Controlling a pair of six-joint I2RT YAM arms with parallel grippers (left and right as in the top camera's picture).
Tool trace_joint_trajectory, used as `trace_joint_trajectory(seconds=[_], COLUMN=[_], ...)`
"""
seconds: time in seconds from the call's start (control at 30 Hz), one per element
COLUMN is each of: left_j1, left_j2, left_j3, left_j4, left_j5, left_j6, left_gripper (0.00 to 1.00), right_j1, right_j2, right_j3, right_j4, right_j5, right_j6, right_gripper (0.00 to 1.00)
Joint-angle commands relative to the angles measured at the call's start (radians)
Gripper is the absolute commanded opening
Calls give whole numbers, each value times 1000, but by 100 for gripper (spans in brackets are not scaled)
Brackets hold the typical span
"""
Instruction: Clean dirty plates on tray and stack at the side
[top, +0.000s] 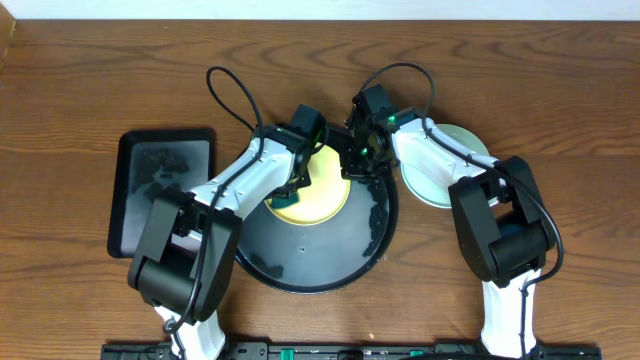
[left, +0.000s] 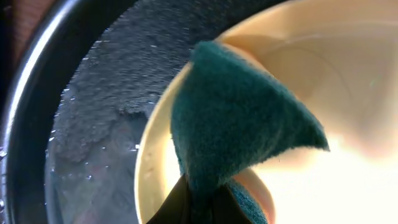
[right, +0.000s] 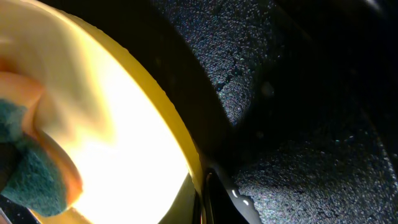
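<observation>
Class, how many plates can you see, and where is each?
2. The yellow plate lies on the round black tray; a mint plate sits on the table beside it, partly under the right arm. Another may be hidden.

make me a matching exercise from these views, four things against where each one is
1 yellow plate
2 mint plate
3 green sponge
4 rectangular tray

a held in the left pincer
b on the table, right of the round tray
c on the table, left of the round tray
d over the round tray

Pairs: 1-d, 2-b, 3-a, 4-c
</observation>
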Motion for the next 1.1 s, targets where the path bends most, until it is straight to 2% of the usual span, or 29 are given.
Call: trace_joint_trajectory(seconds=[0.0, 0.03, 0.13, 0.2, 0.3, 0.4, 0.53, 0.8, 1.07], left_j1=[-2, -2, -2, -2, 0, 8, 47, 203, 371], left_j2=[11, 11, 11, 11, 11, 11, 6, -82, -224], left_j3=[-9, -9, -9, -9, -9, -7, 34, 163, 180], left_j4=[9, 36, 89, 121, 176, 226, 203, 43, -104], left_j5=[174, 272, 472, 528, 506, 396, 245, 236, 236], left_j6=[203, 294, 470, 516, 513, 450, 358, 352, 345], left_gripper=[7, 7, 7, 7, 7, 8, 8, 7, 7], right_j1=[12, 12, 12, 12, 12, 12, 12, 12, 12], right_j2=[50, 50, 50, 50, 50, 50, 50, 50, 29], right_j3=[-35, -35, -35, -35, -35, -35, -35, -35, -30], right_j4=[-2, -2, -2, -3, -3, -4, -5, -5, -17], right_j5=[65, 65, 65, 65, 68, 68, 68, 68, 53], right_j6=[19, 19, 19, 19, 19, 19, 19, 19, -1], right_gripper=[1, 1, 1, 1, 1, 1, 1, 1, 1])
